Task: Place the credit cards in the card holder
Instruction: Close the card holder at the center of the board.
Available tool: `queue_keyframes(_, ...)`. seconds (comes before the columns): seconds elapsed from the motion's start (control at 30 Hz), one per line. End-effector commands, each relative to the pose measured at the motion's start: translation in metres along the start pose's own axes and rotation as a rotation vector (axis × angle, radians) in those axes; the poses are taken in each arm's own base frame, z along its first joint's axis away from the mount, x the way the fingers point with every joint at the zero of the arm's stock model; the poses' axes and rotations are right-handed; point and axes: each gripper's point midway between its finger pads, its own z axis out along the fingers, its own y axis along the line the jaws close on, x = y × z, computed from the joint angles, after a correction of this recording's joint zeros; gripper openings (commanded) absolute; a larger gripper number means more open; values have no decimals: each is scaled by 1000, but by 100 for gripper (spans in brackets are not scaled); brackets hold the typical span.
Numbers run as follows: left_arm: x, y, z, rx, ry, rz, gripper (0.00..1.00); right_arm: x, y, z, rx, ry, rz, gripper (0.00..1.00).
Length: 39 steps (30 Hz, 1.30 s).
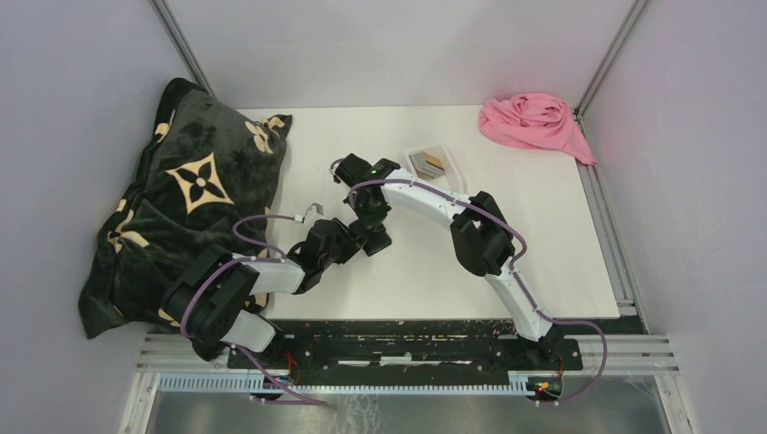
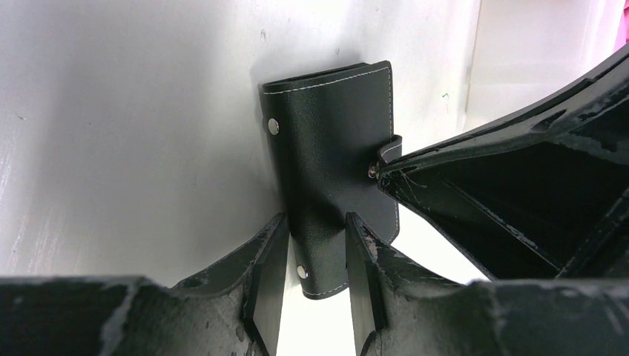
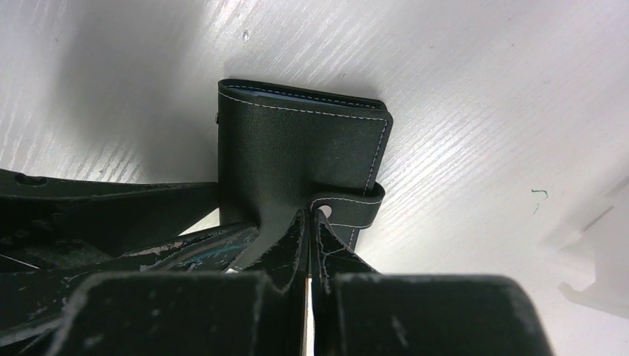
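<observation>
The card holder (image 2: 334,148) is a closed black wallet with white stitching and metal studs, held just over the white table. My left gripper (image 2: 317,222) is shut on its lower end, one finger on each face. My right gripper (image 3: 310,219) is shut on the wallet's snap strap (image 3: 348,202) and shows at the right of the left wrist view (image 2: 475,185). In the top view both grippers, left (image 1: 348,242) and right (image 1: 373,235), meet at the table's middle and partly hide the wallet. The credit cards (image 1: 428,163), one tan and one greyish, lie in a clear tray.
The clear plastic tray (image 1: 449,155) sits behind the grippers; its edge shows in the right wrist view (image 3: 593,252). A dark patterned pillow (image 1: 181,208) fills the left side. A pink cloth (image 1: 535,122) lies at the back right corner.
</observation>
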Motion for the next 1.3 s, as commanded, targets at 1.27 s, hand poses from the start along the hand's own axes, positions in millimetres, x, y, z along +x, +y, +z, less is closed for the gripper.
queue_keyframes(1.27, 19, 33, 4, -99, 75, 56, 42, 18, -14, 29, -52, 74, 125, 1)
